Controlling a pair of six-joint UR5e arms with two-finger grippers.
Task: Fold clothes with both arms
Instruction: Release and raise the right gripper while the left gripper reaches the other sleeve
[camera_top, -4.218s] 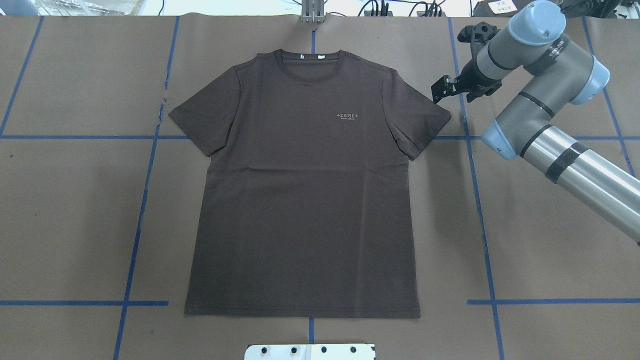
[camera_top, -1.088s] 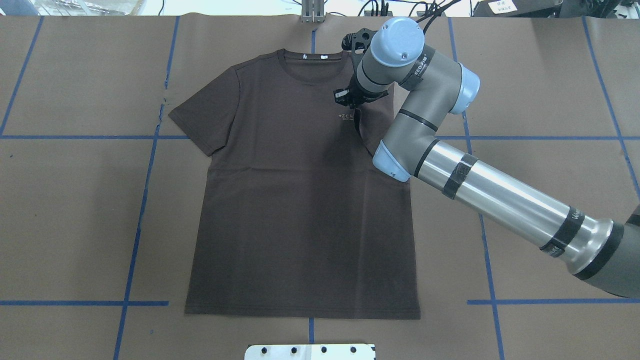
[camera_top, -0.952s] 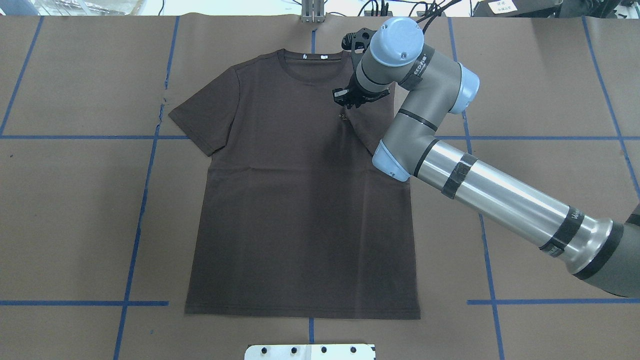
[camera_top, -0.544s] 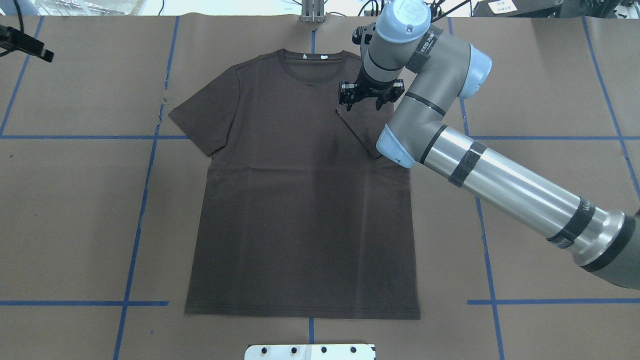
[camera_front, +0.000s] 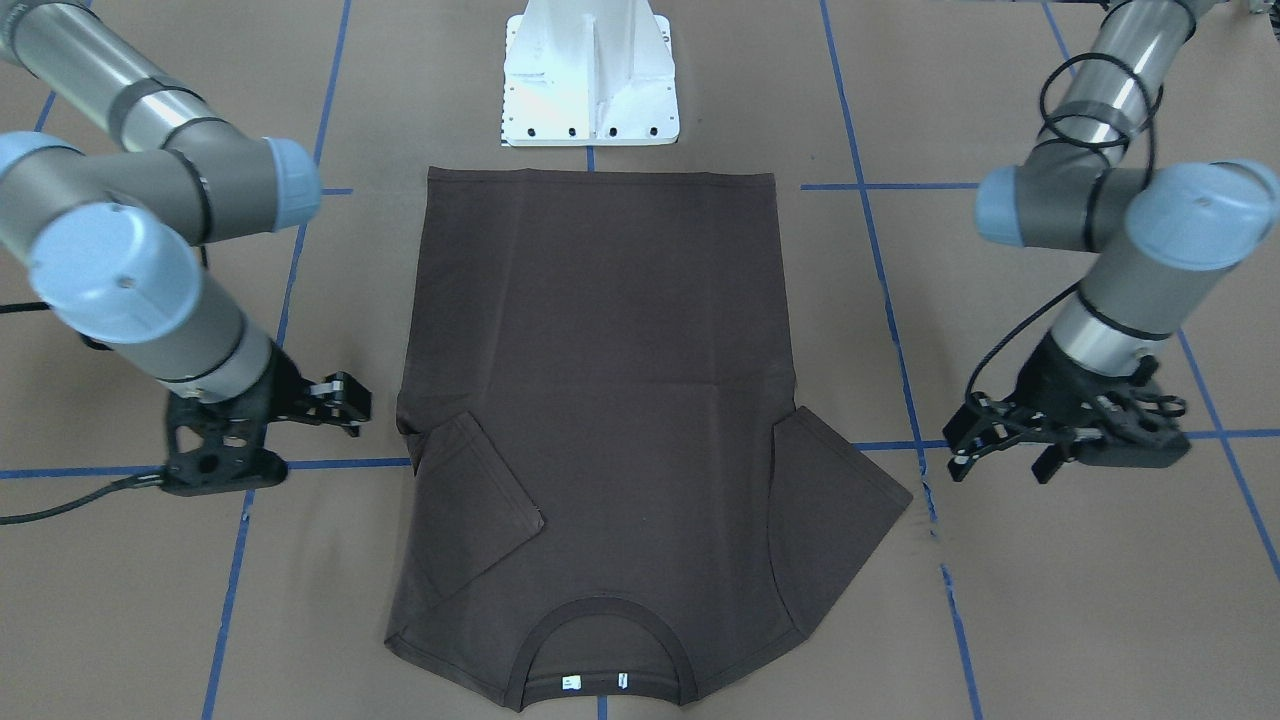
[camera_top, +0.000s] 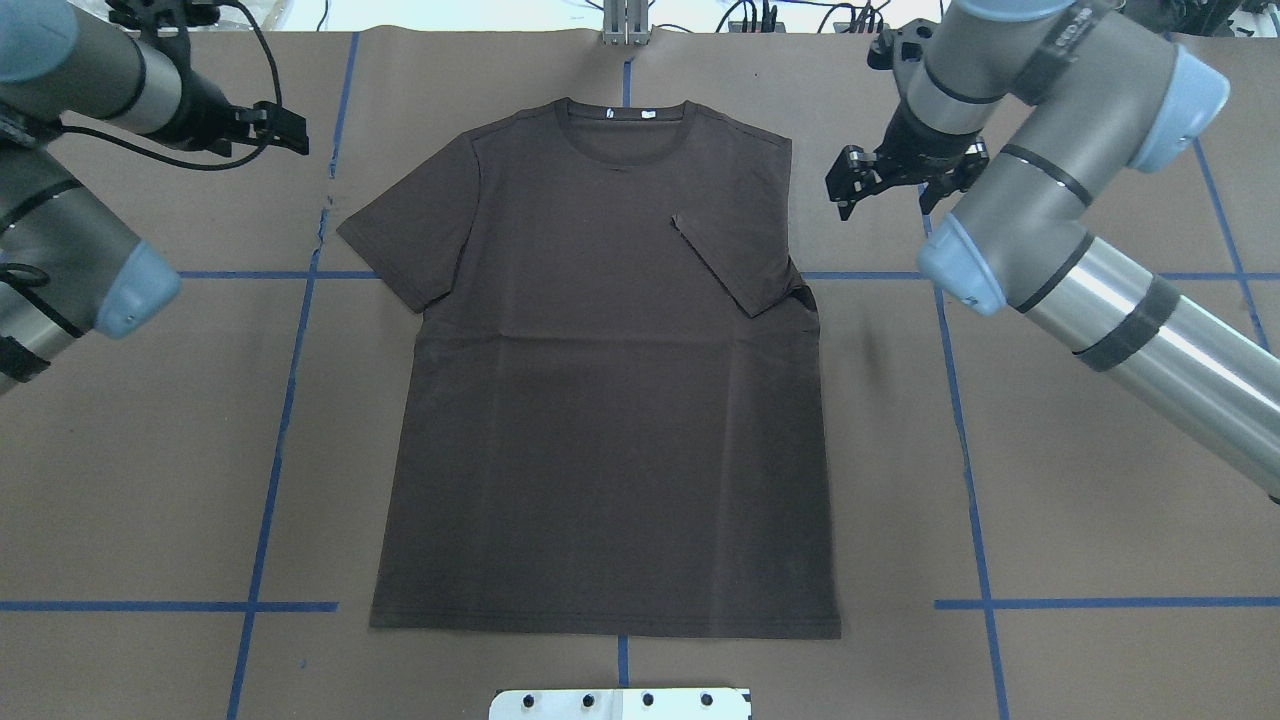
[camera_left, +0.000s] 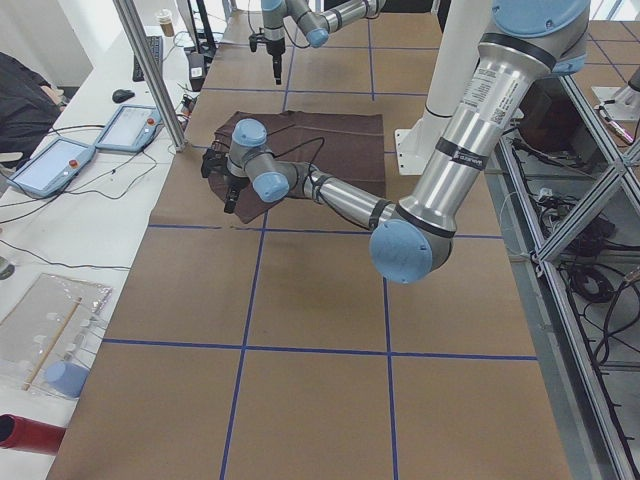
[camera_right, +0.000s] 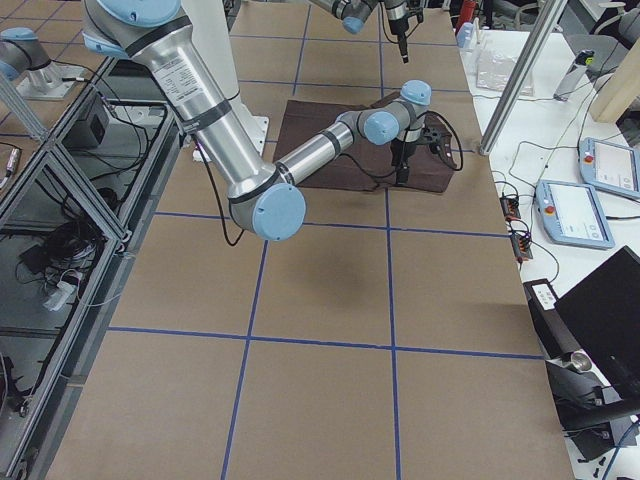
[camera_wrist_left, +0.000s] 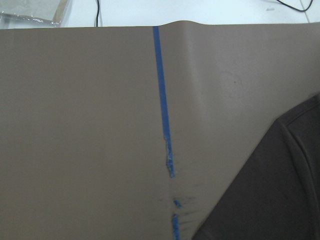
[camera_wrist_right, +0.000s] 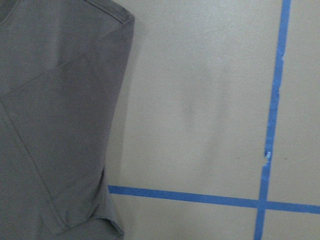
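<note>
The dark brown T-shirt (camera_top: 600, 420) lies flat and face up, with its collar (camera_top: 625, 125) and white tags (camera_top: 640, 113) at the far edge. Its right sleeve (camera_top: 735, 255) is folded in over the chest and hides the logo. Its left sleeve (camera_top: 405, 235) lies spread out. My right gripper (camera_top: 885, 200) is open and empty, just right of the shirt's shoulder; in the front view it (camera_front: 355, 405) is beside the folded sleeve (camera_front: 475, 500). My left gripper (camera_top: 295, 132) is open and empty, left of the spread sleeve (camera_front: 840, 500); it also shows in the front view (camera_front: 1000, 465).
Brown paper with blue tape lines (camera_top: 290, 400) covers the table. The white pedestal base (camera_front: 590, 80) stands at the near edge by the shirt's hem. A metal bracket (camera_top: 625, 25) and cables sit at the far edge. The left wrist view shows the sleeve's edge (camera_wrist_left: 270, 200).
My right gripper carried the right sleeve in over the chest, let it go and moved right, off the shirt. My left arm has come into view at the far left.
</note>
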